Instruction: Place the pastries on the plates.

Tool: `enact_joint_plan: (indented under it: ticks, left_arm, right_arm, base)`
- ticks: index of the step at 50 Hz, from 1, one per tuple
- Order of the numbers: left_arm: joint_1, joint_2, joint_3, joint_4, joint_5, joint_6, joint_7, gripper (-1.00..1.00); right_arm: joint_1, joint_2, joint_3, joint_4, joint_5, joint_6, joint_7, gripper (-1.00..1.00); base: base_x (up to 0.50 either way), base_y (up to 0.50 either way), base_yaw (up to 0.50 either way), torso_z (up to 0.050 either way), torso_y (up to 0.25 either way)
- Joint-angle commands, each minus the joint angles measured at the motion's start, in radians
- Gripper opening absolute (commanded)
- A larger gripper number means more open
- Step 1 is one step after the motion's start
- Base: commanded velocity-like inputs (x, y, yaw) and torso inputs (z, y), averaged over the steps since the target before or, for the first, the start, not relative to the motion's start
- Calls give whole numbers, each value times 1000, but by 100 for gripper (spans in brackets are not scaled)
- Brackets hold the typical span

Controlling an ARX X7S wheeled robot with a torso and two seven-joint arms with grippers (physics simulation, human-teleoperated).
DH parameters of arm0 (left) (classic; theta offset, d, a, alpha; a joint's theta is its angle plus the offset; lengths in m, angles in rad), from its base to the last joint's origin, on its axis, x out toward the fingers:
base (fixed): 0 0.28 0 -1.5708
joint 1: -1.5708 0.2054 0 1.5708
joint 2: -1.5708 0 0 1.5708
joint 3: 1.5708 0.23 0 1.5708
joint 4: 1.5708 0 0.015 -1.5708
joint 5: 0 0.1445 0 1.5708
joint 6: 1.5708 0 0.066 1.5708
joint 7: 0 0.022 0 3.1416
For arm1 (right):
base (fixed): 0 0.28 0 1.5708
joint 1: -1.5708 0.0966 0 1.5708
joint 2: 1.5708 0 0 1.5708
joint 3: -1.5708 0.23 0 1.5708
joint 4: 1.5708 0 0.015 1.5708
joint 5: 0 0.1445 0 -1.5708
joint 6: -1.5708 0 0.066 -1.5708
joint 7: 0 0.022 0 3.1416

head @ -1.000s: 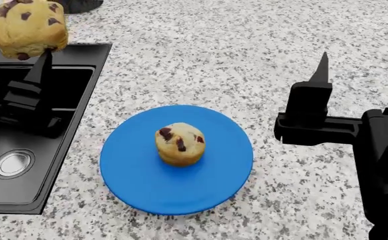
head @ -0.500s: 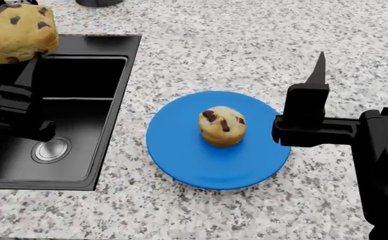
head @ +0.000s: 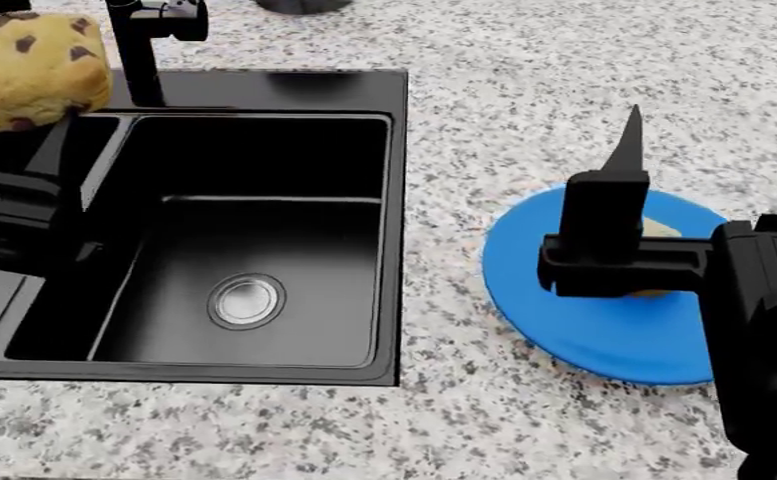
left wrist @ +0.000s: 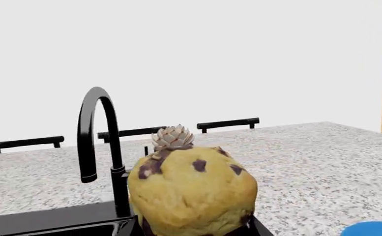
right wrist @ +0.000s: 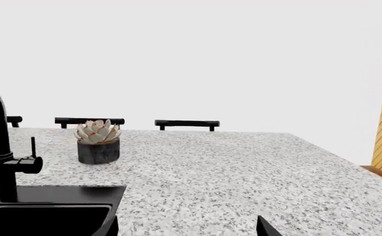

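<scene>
My left gripper (head: 39,108) is shut on a golden chocolate-chip muffin (head: 35,68), held high above the left part of the black sink (head: 399,230). In the left wrist view the muffin (left wrist: 191,196) fills the space between the dark fingers (left wrist: 261,231). The blue plate (head: 588,335) lies on the counter right of the sink. A second muffin (head: 664,229) sits on it, mostly hidden behind my right gripper (head: 715,150), which is open and empty above the plate. In the right wrist view its fingertips (right wrist: 266,227) stand wide apart. The wooden plate is out of view.
A black faucet (head: 141,45) stands behind the sink, also in the left wrist view (left wrist: 102,147) and the right wrist view (right wrist: 0,152). A grey pot with a succulent (right wrist: 98,142) stands on the speckled counter (head: 562,90) further back. The blue plate's edge (left wrist: 374,229) shows beside the held muffin.
The head view has shifted left: the sink and blue plate have slid to the right in the picture. The plate's muffin is now hidden behind the right gripper. The left gripper still holds its muffin.
</scene>
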Motion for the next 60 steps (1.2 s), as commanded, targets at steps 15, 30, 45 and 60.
enact_joint_plan:
  ticks: [15, 30, 45, 60]
  left_arm:
    - [12, 22, -40, -23, -11, 65, 33, -100]
    - [16, 15, -44, -13, -12, 59, 24, -100]
    - [15, 24, -50, -16, -11, 51, 22, -100]
    - [21, 25, -56, -21, -7, 51, 23, -100]
  right_arm:
    - [-6, -25, 27, -2, -13, 5, -39, 100]
    - [-5, -15, 32, -13, -4, 13, -37, 100]
    - [-1, -20, 36, -5, -4, 22, -50, 100]
    - [-6, -29, 37, 0, -15, 25, -56, 100]
  base:
    - [5, 500, 0, 0, 0]
    - [5, 500, 0, 0, 0]
    - [5, 500, 0, 0, 0]
    - [5, 500, 0, 0, 0]
